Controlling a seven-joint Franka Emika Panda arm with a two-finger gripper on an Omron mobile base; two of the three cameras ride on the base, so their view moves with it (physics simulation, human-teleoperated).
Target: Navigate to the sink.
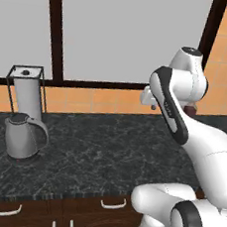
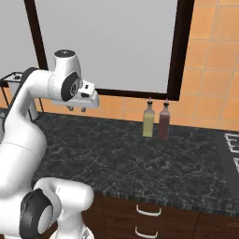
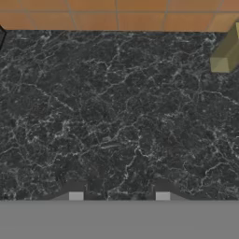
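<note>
The window (image 1: 120,31) is the biggest thing here, a pale pane in a dark frame on the wall beyond the gripper, with orange tile (image 2: 210,70) beside and under it.

Directly below the gripper lies the counter (image 1: 106,154), black marble with white veins, running left and right past it on both sides. In the hand view the counter (image 3: 116,116) spreads out ahead of the fingertips up to the tile strip. Under its front edge, nearer the base than the gripper, sit dark wood drawers (image 2: 154,219) with curved white handles.

The gripper (image 2: 77,108) hangs above the counter, pointing down, with nothing between the fingers. Its two tips (image 3: 76,196) rise well apart at the bottom of the hand view, so it stands wide open and holds nothing.

Well to the gripper's left stands a grey kettle (image 1: 24,137) on the counter, and just behind that a grey cylinder in a thin black wire rack (image 1: 25,93) against the wall.

To the gripper's right, near the wall, two bottles stand upright and just beside each other: a yellow one (image 2: 148,120) and a dark red one (image 2: 164,121). The yellow bottle (image 3: 226,53) also shows at the upper right of the hand view.

Farthest right, a cooktop corner (image 2: 232,144) with white grates is set into the counter.

No sink can be made out, so its place, heading and long axis cannot be told.
</note>
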